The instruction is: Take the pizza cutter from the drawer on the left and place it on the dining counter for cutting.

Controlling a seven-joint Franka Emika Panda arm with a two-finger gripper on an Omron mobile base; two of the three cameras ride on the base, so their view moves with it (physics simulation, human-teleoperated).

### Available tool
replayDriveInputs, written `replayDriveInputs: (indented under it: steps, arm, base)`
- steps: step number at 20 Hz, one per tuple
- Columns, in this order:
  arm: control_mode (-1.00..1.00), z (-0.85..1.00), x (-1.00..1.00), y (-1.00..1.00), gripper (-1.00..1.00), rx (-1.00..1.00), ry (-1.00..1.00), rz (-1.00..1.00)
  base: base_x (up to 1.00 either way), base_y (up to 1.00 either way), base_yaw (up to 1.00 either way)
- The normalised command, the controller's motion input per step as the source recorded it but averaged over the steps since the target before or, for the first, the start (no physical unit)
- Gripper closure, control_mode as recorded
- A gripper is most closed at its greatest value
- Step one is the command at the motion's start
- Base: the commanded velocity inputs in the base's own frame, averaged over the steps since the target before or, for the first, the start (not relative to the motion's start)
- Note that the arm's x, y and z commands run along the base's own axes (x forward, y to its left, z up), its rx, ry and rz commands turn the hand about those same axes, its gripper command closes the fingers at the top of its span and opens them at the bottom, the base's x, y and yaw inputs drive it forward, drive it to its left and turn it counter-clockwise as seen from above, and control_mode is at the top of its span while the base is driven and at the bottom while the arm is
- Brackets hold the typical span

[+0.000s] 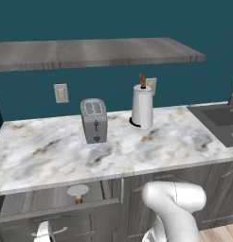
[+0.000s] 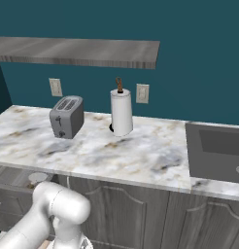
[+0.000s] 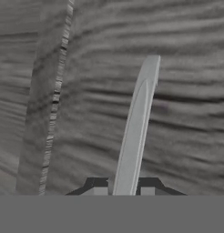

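Observation:
The drawer under the left end of the marble counter stands pulled open. The pizza cutter lies inside it, a pale round blade with a short brown handle, and it shows again behind my arm. My gripper is shut on the drawer's silver bar handle, which runs up between the two dark fingertips against the grey wood-grain front. The hand sits low at the drawer front, below the cutter. The dining counter is out of view.
A marble counter carries a grey toaster and a paper towel holder. A dark sink is at its right end. A grey shelf hangs above. Cabinet doors lie below.

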Motion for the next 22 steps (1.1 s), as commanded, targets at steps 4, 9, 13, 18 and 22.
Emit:
replayDriveInputs:
  steps: [4,9,13,18,22]
  arm:
    - [-1.00,-0.18,-0.62,0.00,1.00,0.00,0.00,0.00]
    - [-1.00,-0.16,-0.63,0.00,1.00,0.00,0.03,0.00]
    - [-1.00,-0.21,-0.60,0.01,1.00,0.00,0.04,0.00]
    - [-1.00,-0.18,-0.54,0.01,1.00,0.00,0.05,0.00]
    - [-1.00,-0.15,-0.55,0.00,1.00,0.00,0.05,0.00]
  base:
    - [0.00,0.00,0.00]
    - [0.00,0.00,0.00]
    - [0.00,0.00,0.00]
    - [0.00,0.00,0.00]
    - [0.00,0.00,0.00]
